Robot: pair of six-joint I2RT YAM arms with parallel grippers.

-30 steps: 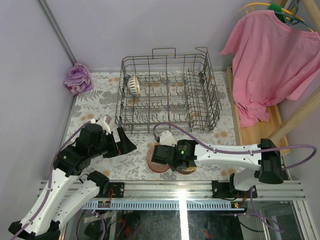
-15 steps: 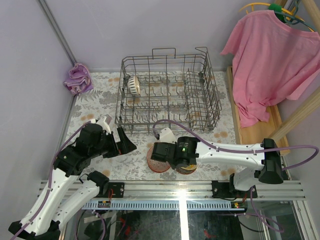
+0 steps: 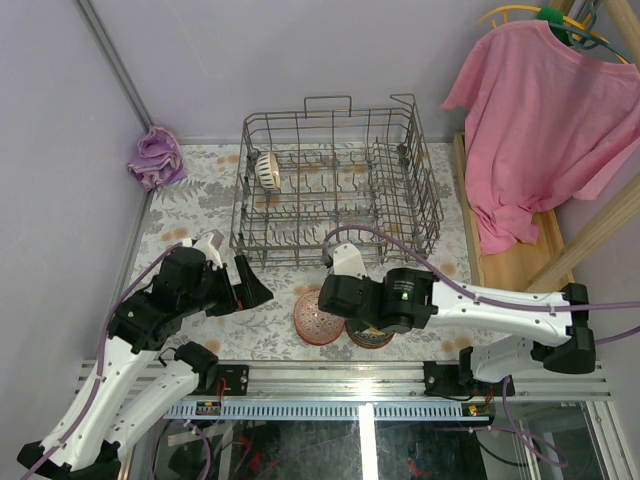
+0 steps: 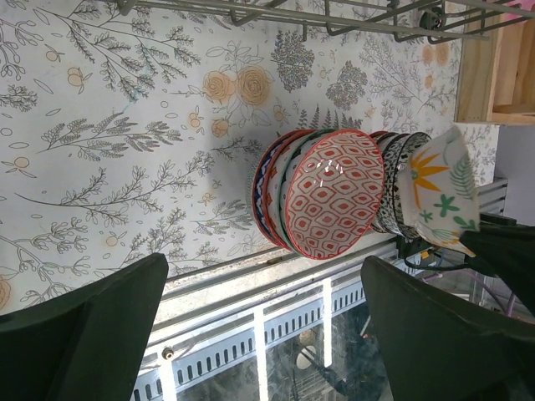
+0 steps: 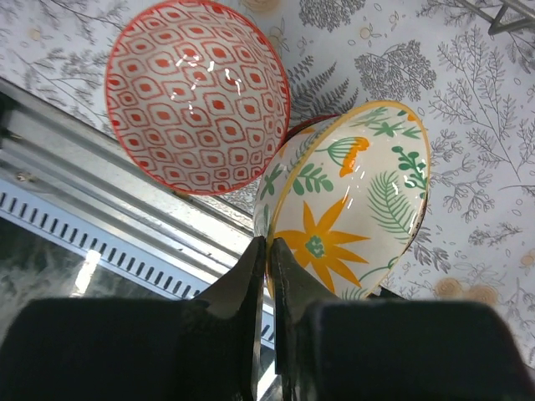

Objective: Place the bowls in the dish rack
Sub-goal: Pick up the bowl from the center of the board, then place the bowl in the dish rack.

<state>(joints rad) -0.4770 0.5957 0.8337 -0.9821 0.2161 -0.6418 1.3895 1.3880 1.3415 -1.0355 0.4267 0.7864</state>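
The dish rack [image 3: 270, 250] stands at the back of the flowered table [image 3: 190, 215] and holds one pale bowl [image 3: 266, 168], set on its edge among the tines at the back left corner. The other bowls sit in two stacks side by side near the table's front edge, just in front of the rack. A red-patterned bowl [image 5: 196, 109] tops one stack. The right gripper [image 5: 269, 251] is clamped on the rim of the floral bowl [image 5: 351, 200] (orange flower, green fronds), which tilts over the second stack. The left gripper [image 4: 263, 276] hangs left of the stacks with its fingers wide apart, holding nothing.
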